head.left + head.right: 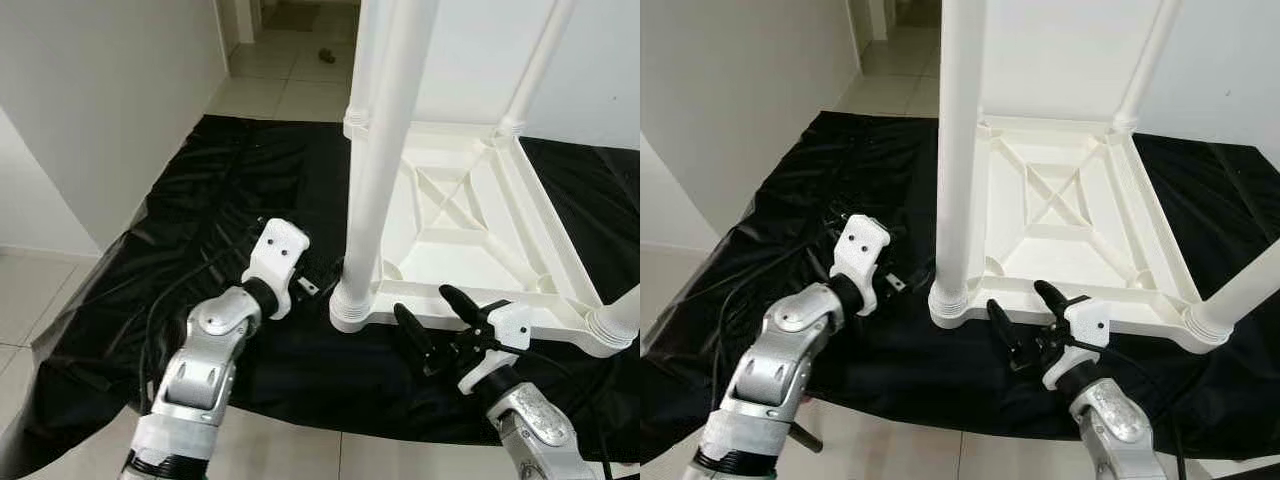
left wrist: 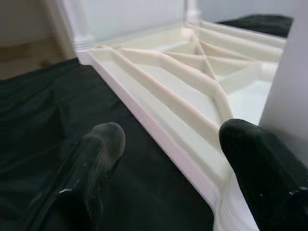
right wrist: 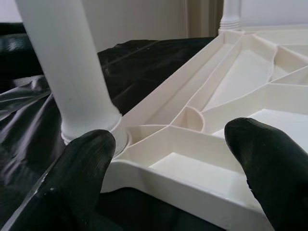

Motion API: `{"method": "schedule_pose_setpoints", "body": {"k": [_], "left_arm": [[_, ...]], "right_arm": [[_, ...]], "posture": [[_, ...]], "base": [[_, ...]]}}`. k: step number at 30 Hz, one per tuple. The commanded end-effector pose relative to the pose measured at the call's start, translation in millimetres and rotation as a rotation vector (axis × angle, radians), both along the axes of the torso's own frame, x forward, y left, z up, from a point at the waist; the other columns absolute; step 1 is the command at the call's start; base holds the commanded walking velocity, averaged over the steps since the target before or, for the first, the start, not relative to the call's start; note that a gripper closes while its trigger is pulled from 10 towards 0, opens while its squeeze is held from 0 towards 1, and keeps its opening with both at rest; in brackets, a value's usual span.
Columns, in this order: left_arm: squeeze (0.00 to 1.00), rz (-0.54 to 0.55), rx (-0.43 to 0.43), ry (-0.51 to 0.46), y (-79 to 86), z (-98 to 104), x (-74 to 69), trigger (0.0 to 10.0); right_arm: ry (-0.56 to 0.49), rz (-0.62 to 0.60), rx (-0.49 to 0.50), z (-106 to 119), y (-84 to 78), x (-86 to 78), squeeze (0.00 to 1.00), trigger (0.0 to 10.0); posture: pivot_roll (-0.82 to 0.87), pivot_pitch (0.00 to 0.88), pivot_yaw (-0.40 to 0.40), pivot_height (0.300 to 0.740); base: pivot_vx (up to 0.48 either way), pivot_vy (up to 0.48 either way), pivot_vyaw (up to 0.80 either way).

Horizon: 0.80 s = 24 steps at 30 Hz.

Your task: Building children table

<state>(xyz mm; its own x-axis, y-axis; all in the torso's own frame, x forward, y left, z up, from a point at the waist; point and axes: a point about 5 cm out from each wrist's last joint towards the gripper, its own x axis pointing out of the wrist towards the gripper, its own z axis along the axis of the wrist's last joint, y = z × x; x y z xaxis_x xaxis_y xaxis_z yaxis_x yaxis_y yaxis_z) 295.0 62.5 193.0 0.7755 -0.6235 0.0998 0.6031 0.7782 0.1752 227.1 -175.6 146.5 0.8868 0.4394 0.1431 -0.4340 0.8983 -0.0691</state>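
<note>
A white plastic children's table (image 1: pixel 470 235) lies upside down on a black sheet (image 1: pixel 220 200), its ribbed underside facing up. White legs stand up from its corners: the near-left leg (image 1: pixel 385 160), a far-right leg (image 1: pixel 535 70) and a near-right leg (image 1: pixel 620 320). My left gripper (image 1: pixel 318 272) is low beside the near-left corner, open, with nothing between its fingers (image 2: pixel 91 168). My right gripper (image 1: pixel 437 320) hovers just in front of the near edge, open, its fingers (image 3: pixel 82 173) short of the corner rim with nothing held.
A white wall (image 1: pixel 90 110) stands close on the left. Pale floor tiles (image 1: pixel 290 70) run to a doorway at the back. The black sheet's crumpled front edge (image 1: pixel 300 420) hangs above the tiles. A cable (image 1: pixel 160 310) trails along my left arm.
</note>
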Motion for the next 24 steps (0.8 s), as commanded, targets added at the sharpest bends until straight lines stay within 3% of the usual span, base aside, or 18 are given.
{"method": "schedule_pose_setpoints", "body": {"k": [1, 5, 9, 13, 15, 22, 24], "left_arm": [[0.00, -0.045, -0.015, -0.009, -9.4, 5.2, -4.0, 10.0], [0.00, -0.137, -0.017, -0.026, -28.6, 7.9, -12.3, 10.0], [0.00, -0.208, -0.014, -0.037, -43.0, 10.2, -18.6, 10.0], [0.00, -0.224, -0.015, -0.040, -46.1, 11.2, -19.8, 10.0], [0.00, -0.246, -0.003, -0.054, -52.8, 12.2, -22.5, 10.0], [0.00, -0.249, 0.013, -0.053, -55.2, 9.8, -23.2, 10.0], [0.00, -0.242, 0.033, -0.049, -54.4, 5.3, -23.3, 10.0]], "right_arm": [[0.018, 0.032, 0.003, -1.4, 3.2, -1.7, 0.00, 10.0], [0.064, 0.176, -0.015, -2.4, 10.2, -2.8, 0.00, 10.0], [0.075, 0.235, -0.028, -2.2, 13.4, 2.3, 0.00, 10.0], [0.065, 0.243, -0.038, -1.7, 15.0, 5.9, 0.00, 10.0], [0.040, 0.249, -0.045, -0.1, 21.0, 17.7, 0.00, 10.0], [0.004, 0.217, -0.040, 2.7, 29.5, 33.7, 0.00, 10.0], [0.001, 0.197, -0.013, 2.8, 41.8, 43.7, 0.00, 10.0]], "posture": [[-0.04, 0.105, 0.036, 0.740], [-0.03, 0.097, 0.031, 0.740], [-0.02, 0.093, 0.029, 0.740], [-0.02, 0.090, 0.027, 0.740], [-0.01, 0.088, 0.023, 0.740], [0.00, 0.087, 0.016, 0.740], [0.01, 0.086, 0.009, 0.740]], "base": [[0.000, 0.000, 0.00], [0.000, 0.000, 0.00], [0.000, 0.000, 0.00], [0.000, 0.000, 0.00], [0.000, 0.000, 0.00], [0.000, 0.000, 0.00], [0.000, 0.000, 0.00]]}}
